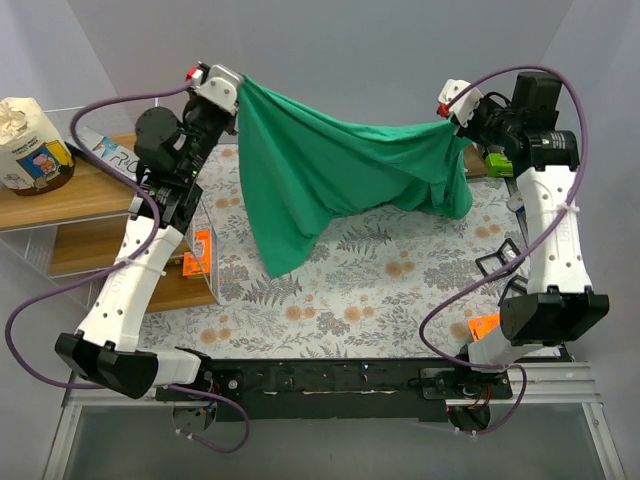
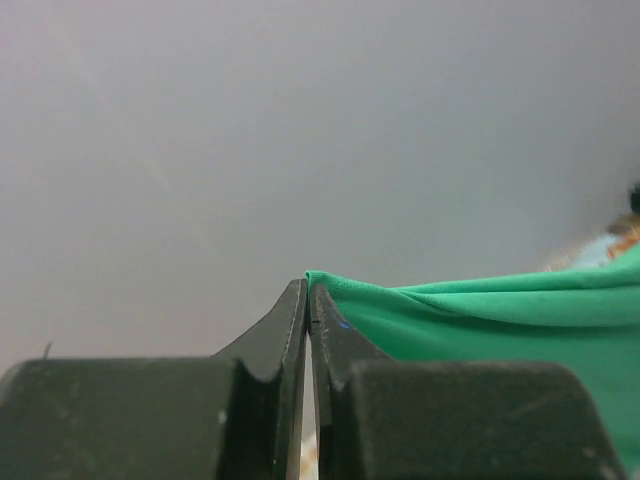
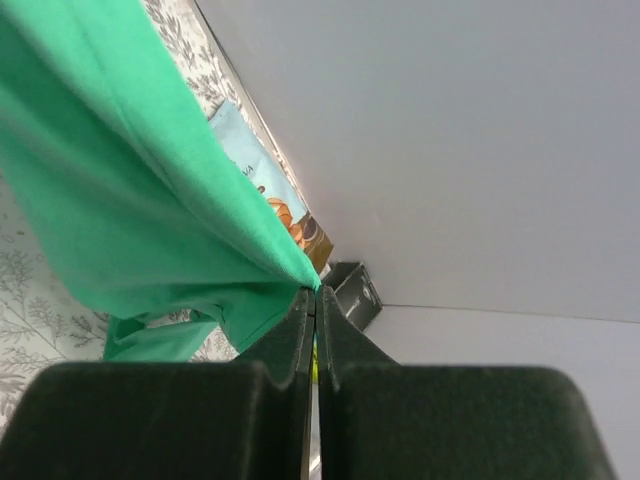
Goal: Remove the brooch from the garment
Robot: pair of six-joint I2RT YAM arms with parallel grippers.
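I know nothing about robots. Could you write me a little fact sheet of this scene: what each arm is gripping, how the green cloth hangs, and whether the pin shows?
left gripper: shut on a top corner of the garment
right gripper: shut on the opposite top edge
garment: lifted and spread between the two arms, middle sagging, lower folds hanging over the floral mat
brooch: not visible in any view
task state: brooch not yet seen to be removed

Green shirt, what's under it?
The floral table mat lies under the garment, pinched aloft by the left gripper and right gripper. Its drape hides the mat's far part; no brooch shows.
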